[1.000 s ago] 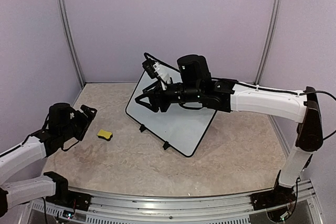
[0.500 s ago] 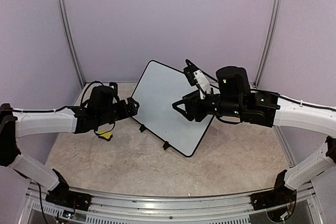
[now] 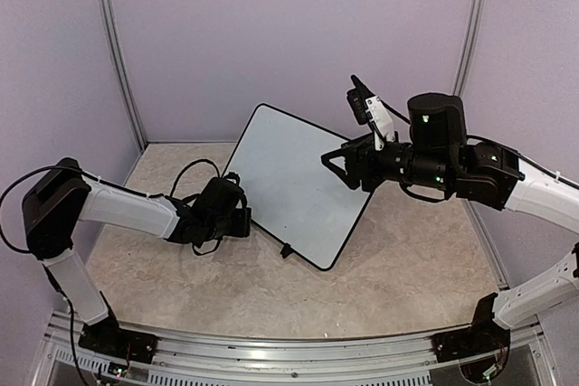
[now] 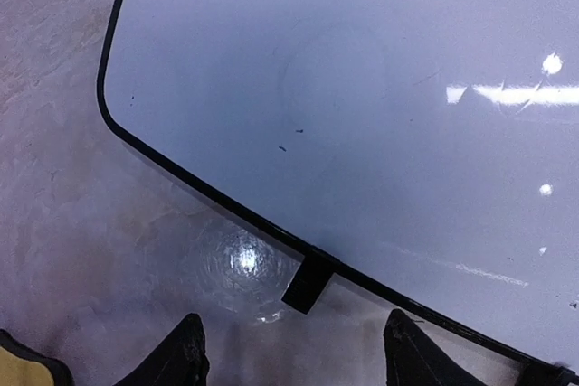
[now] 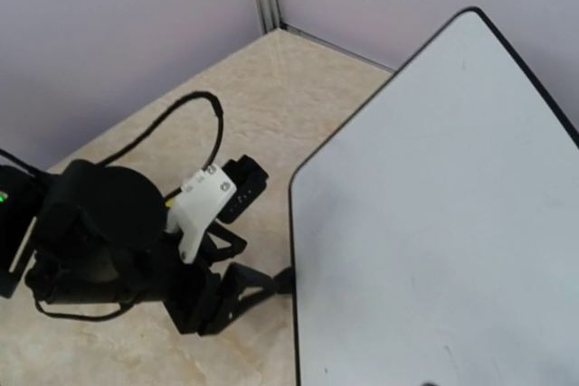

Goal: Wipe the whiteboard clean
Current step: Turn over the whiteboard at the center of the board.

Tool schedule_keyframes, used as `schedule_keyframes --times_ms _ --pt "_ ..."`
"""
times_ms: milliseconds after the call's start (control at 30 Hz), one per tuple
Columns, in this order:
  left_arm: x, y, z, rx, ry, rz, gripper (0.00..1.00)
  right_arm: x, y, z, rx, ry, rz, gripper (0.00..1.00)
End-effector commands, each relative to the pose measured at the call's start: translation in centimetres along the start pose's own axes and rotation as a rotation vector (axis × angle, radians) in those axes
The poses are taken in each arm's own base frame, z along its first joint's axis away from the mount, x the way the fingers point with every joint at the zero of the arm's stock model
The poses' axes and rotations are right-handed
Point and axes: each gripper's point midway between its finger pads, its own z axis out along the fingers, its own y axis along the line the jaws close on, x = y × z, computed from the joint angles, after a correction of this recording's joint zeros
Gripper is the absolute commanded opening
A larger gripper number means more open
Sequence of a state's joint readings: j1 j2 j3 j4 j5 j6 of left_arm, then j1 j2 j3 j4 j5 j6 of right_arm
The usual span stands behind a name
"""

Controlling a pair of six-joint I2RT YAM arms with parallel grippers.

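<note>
The whiteboard (image 3: 289,178) stands tilted on small black feet in the middle of the table. Its surface looks wiped, with only faint specks in the left wrist view (image 4: 362,88). It also shows in the right wrist view (image 5: 434,223). My left gripper (image 3: 242,221) is open and empty, low on the table at the board's near-left edge. Its fingertips (image 4: 185,350) straddle a black foot (image 4: 308,282) without touching it. My right gripper (image 3: 331,164) hangs above the board's right part, looks open and holds nothing.
A yellow sponge shows only as a corner at the bottom left of the left wrist view (image 4: 27,372), beside my left gripper. Purple walls close the back and sides. The table is beige stone (image 3: 407,250).
My left arm has swung right across the table to the board's near-left edge, covering the sponge in the top view. My right arm has drawn back to the right and up, off the board's middle.
</note>
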State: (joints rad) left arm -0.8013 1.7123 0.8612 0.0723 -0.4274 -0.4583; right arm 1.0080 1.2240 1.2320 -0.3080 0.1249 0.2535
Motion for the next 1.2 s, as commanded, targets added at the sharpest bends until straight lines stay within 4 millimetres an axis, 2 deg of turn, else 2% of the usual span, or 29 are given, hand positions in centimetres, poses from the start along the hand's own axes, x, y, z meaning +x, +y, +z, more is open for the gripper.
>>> schedule_keyframes --times_ms 0,367,600,933,1167 --pt "-0.9 -0.5 0.8 -0.031 -0.021 0.071 0.62 0.1 -0.6 -1.3 0.034 0.0 -0.022 0.57" --pt "0.4 -1.0 3.4 -0.002 0.041 0.111 0.61 -1.6 -1.1 -2.8 0.058 -0.042 -0.037 0.58" --pt "0.1 -0.4 4.0 0.054 0.04 0.097 0.51 -2.2 -1.2 -3.0 0.059 -0.055 -0.042 0.59" --pt "2.1 -2.5 3.0 0.154 0.043 0.147 0.29 -2.6 -1.4 -3.2 0.068 -0.066 -0.048 0.59" --pt "3.8 -4.0 2.0 0.198 0.061 0.118 0.22 -2.8 -1.6 -3.6 0.077 -0.082 -0.04 0.59"
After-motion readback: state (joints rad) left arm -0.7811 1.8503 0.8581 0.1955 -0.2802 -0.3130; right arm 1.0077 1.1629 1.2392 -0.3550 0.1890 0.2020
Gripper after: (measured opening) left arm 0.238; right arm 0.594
